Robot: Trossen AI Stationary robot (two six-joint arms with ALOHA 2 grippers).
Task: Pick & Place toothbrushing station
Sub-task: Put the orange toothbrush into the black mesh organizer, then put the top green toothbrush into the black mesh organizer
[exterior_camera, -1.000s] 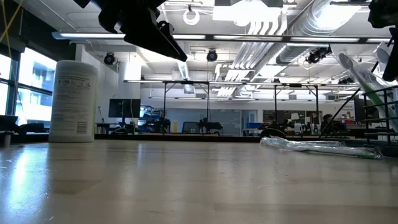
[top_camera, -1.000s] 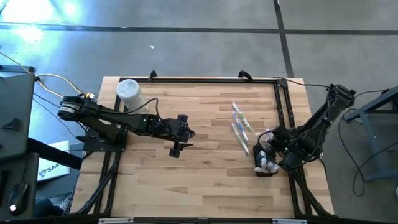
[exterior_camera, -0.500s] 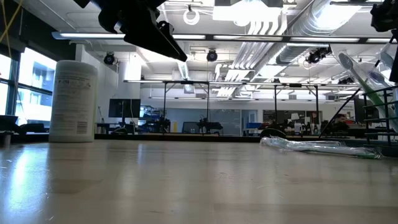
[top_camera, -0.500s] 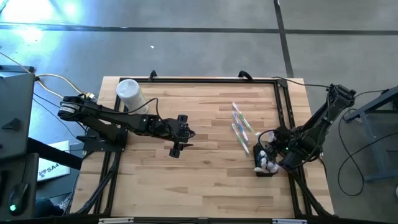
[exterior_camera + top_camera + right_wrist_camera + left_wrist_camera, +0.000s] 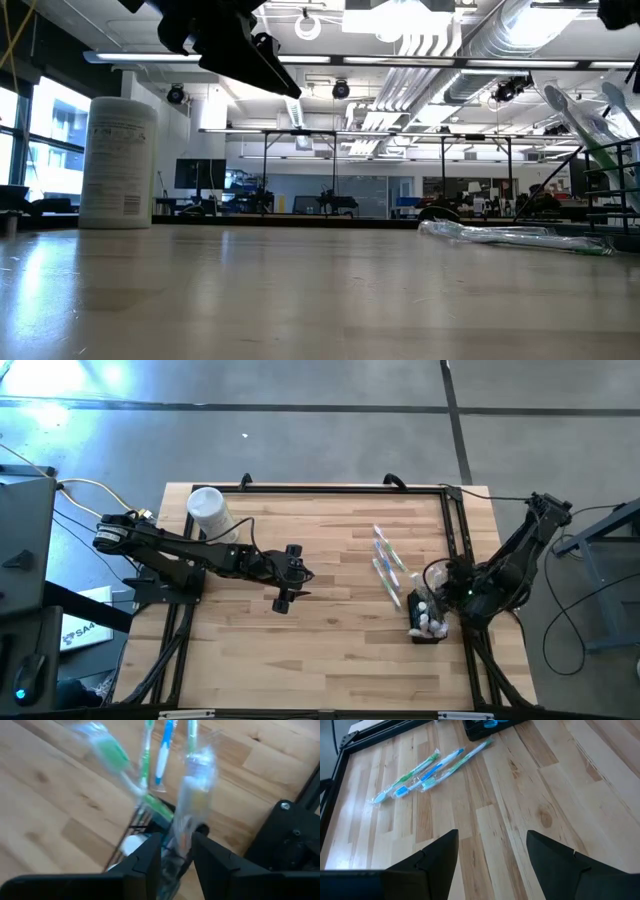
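Note:
The black wire-mesh holder (image 5: 425, 625) stands near the table's right edge with several wrapped toothbrushes (image 5: 117, 757) upright in it. They also show at the low view's right edge (image 5: 562, 105). My right gripper (image 5: 176, 852) hangs open just above the holder (image 5: 131, 826), and one clear-wrapped toothbrush (image 5: 196, 780) rises between its fingers. Three more wrapped toothbrushes (image 5: 388, 565) lie flat on the wood beside the holder (image 5: 422, 770). My left gripper (image 5: 492, 850) hovers open over the table's middle (image 5: 285, 582) with nothing between its fingers. My right gripper points down over the holder, its fingers on either side of the clear-wrapped toothbrush's lower part (image 5: 181, 837). The brush stands upright in the holder. Whether the fingers touch its wrap I cannot tell.
A white cylindrical canister (image 5: 208, 510) stands at the far left of the table (image 5: 118, 160). A black frame rail (image 5: 452, 540) runs along the table's right edge, close behind the holder. The three flat toothbrushes lie between the two arms.
My right gripper has risen from the holder and tipped a little. The toothbrushes stay standing in the holder, and one brush head that the gripper hid now shows free in the low view. My left arm has kept still.

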